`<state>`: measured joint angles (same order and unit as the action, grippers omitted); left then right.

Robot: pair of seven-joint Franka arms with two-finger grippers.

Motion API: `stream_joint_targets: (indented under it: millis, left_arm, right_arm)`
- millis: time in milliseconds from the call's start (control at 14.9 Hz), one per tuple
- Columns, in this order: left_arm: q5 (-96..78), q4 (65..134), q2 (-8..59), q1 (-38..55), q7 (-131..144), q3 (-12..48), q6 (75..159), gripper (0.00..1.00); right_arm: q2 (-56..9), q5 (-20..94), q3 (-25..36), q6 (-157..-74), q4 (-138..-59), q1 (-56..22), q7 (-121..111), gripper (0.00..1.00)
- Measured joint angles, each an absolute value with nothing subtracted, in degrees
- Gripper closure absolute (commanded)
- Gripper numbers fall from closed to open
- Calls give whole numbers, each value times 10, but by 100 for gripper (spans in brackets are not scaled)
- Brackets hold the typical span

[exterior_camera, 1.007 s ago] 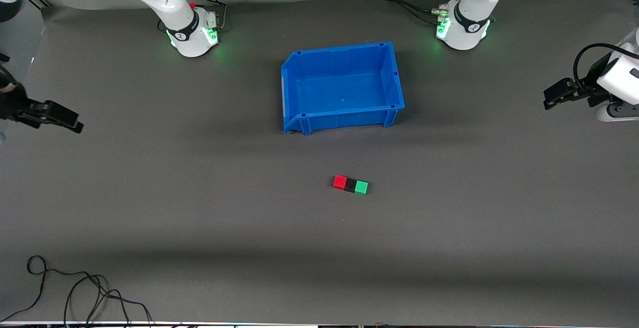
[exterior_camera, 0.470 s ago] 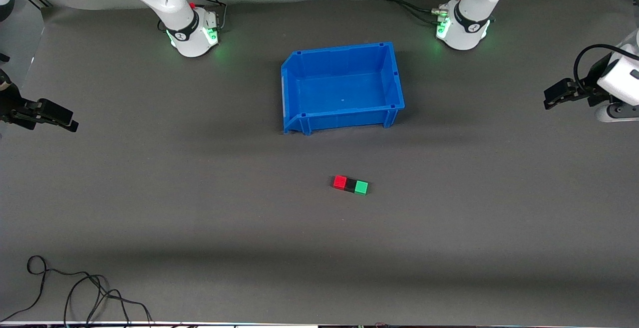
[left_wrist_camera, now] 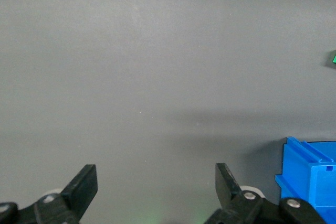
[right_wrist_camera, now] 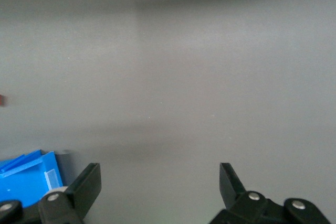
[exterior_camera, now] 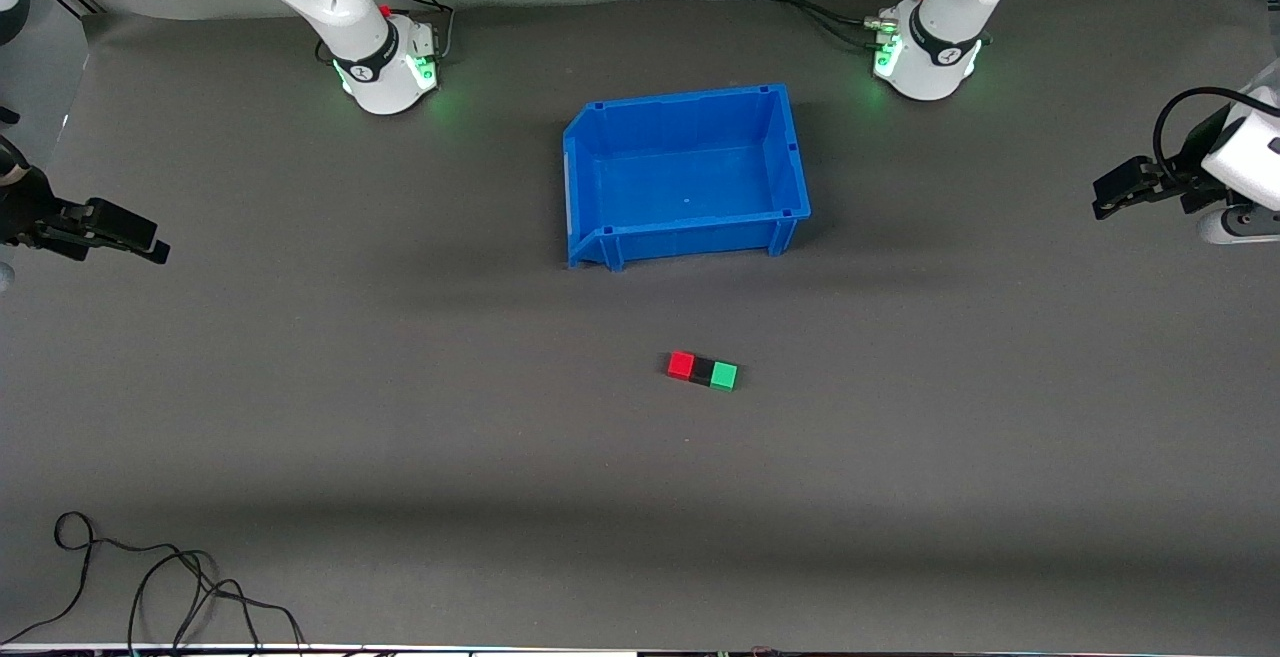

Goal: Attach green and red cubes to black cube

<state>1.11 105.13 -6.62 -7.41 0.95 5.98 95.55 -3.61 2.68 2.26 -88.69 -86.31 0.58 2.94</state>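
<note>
The red cube (exterior_camera: 681, 365), the black cube (exterior_camera: 702, 370) and the green cube (exterior_camera: 724, 375) lie touching in one row on the grey table, black in the middle, nearer the front camera than the blue bin. My left gripper (exterior_camera: 1103, 195) is open and empty above the left arm's end of the table; its wrist view shows spread fingers (left_wrist_camera: 83, 187) over bare table and a sliver of the green cube (left_wrist_camera: 334, 59). My right gripper (exterior_camera: 148, 242) is open and empty above the right arm's end; its fingers (right_wrist_camera: 86, 184) are spread over bare table.
An empty blue bin (exterior_camera: 790, 152) stands mid-table between the arm bases and the cubes; its corner shows in both wrist views (left_wrist_camera: 310, 179) (right_wrist_camera: 26, 182). A loose black cable (exterior_camera: 150, 587) lies near the front edge at the right arm's end.
My right gripper drifted slightly, first toward its table end, then back. My left gripper stayed in place. The cubes have not moved.
</note>
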Motion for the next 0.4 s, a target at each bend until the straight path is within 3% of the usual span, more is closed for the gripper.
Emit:
stream_joint_targets:
  millis: [403]
  left_arm:
    - [11, 1051, -66, -74, 9, 63, 956, 0]
  right_arm:
    - [-38, 30, 24, -887, -863, 6, 29, 0]
